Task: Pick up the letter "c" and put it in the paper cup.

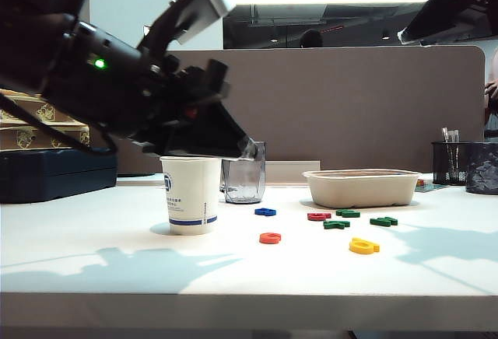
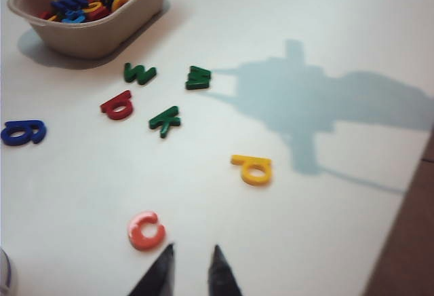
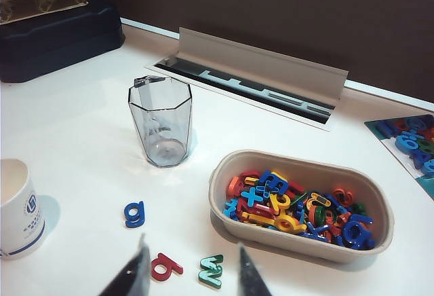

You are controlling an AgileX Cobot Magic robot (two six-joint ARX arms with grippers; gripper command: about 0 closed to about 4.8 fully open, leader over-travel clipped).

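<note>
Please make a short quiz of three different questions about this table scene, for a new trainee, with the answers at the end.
1. True or false: the letter "c" already lies inside the paper cup.
2. Which gripper is closer to the letter "c"? A) the left gripper B) the right gripper
3. Fill in: the clear plastic cup stands upright and holds ____ letters.

Key
1. False. It lies flat on the table, just ahead of the left gripper's fingertips.
2. A. The right gripper hovers near the beige tray full of letters, with its fingers apart.
3. No.
</note>
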